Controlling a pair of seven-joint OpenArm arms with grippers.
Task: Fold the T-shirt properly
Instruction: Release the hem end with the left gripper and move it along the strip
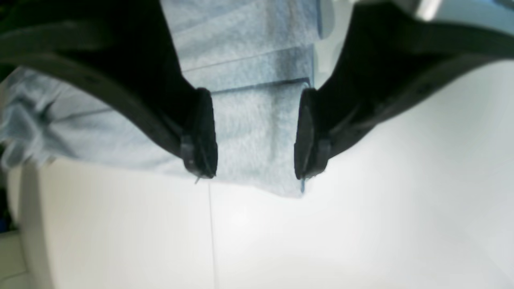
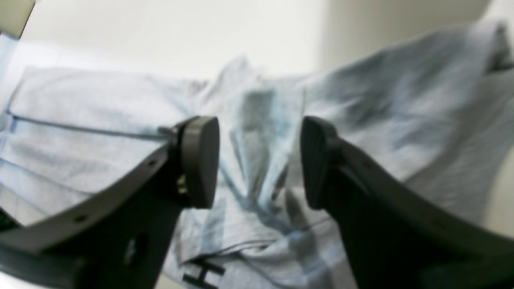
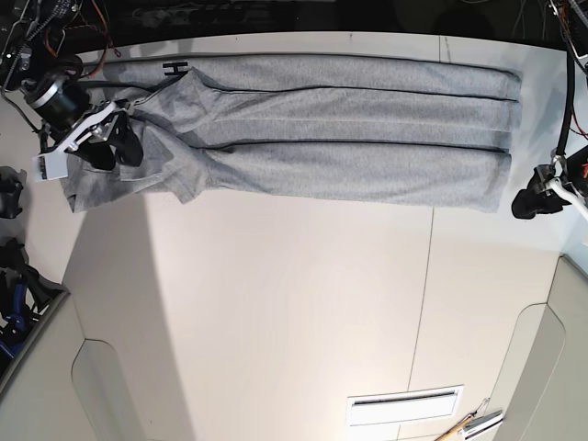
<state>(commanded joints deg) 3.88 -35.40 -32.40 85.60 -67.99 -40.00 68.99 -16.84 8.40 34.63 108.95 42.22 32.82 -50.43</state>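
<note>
Left wrist view: left gripper (image 1: pixel 255 134), black w/ curved fingers, jaws spread wide, nothing between the pads. It hangs at the corner of the light heather-grey cotton T-shirt (image 1: pixel 257 80), where stacked lengthwise layers show as stepped edges. Past the hem, bare white tabletop (image 1: pixel 361 220). Fabric here looks flat and tidy.

Right wrist view: right gripper (image 2: pixel 260 162), same black build, also spread wide and empty, over a bunched, creased part of the shirt. Black block lettering ("H" readable) peeks from under a fold at the bottom. This end is rumpled, not squared; can't tell if the pads touch cloth.

Base view: shirt lies as a long narrow band across the far side of the table, several lengthwise pleats running end to end. Right gripper (image 3: pixel 115 138) at the messy sleeve/neck end, view's left; left gripper (image 3: pixel 533 202) at the neat corner, view's right, just off the cloth.

Judgement: lengthwise folds look done, approx halfway. Left to do: smooth the crumpled end, then fold crosswise, end over end, into a compact packet.
</note>
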